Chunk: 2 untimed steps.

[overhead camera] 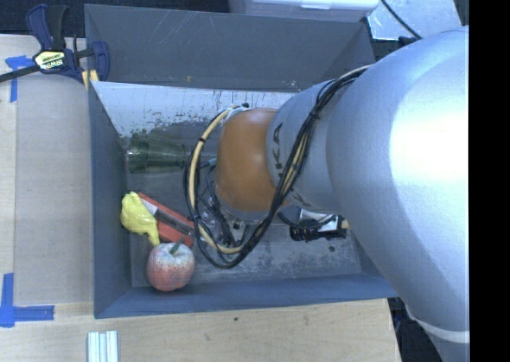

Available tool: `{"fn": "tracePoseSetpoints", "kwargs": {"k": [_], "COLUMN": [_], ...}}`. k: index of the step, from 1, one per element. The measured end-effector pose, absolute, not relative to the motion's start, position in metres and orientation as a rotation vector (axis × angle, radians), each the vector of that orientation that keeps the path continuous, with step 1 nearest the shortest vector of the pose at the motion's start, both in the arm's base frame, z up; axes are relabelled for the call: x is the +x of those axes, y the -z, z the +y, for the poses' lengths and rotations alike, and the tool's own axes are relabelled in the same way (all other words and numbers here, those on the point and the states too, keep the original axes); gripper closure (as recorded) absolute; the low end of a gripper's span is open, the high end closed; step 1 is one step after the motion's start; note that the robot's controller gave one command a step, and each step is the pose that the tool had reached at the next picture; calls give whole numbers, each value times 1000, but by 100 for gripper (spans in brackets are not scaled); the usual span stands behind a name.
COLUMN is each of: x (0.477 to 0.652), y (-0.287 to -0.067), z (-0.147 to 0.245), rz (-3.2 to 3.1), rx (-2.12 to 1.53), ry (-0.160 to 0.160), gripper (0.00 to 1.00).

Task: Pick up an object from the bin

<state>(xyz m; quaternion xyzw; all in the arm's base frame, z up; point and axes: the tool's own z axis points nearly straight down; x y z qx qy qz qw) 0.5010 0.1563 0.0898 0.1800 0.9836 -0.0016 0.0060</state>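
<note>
The gripper is low in the bin, just up-right of the apple; open or closed, I cannot tell. The apple and the red tool above it lie unlifted, so the picking seems not yet done.

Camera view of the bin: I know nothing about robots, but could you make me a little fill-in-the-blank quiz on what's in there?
1. The round reddish fruit in the lower left corner of the bin is an ____.
2. The lumpy thing just above that fruit in the picture is coloured ____.
3. The arm reaches into the bin from the picture's ____ side.
4. The rounded cover on the arm's wrist is coloured ____.

Missing words: apple; yellow; right; orange.
</note>
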Motion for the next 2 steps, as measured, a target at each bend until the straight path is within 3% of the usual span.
{"fn": "tracePoseSetpoints", "kwargs": {"k": [1, 2], "x": [500, 497], "y": [-132, -144], "z": [145, 150], "rz": [3127, 3099], "rx": [11, 414], "ry": [4, 1], "gripper": [100, 100]}}
